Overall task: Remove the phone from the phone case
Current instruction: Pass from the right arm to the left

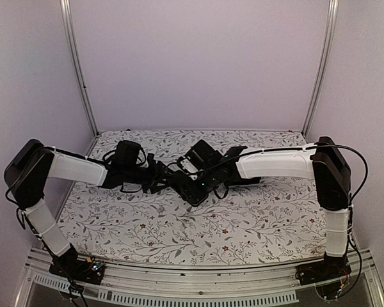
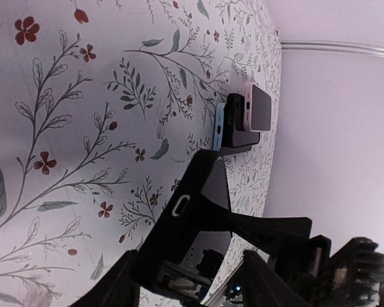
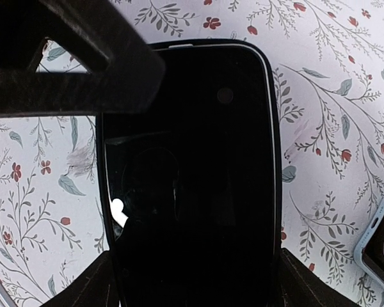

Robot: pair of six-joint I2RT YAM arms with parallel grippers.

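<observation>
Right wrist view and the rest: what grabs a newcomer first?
The black phone fills the right wrist view, screen toward the camera, between the fingers of the right gripper. From the top, the left arm and right arm meet over it mid-table on the floral cloth. The left wrist view shows other phones piled by the cloth's edge, one in a light blue case.
</observation>
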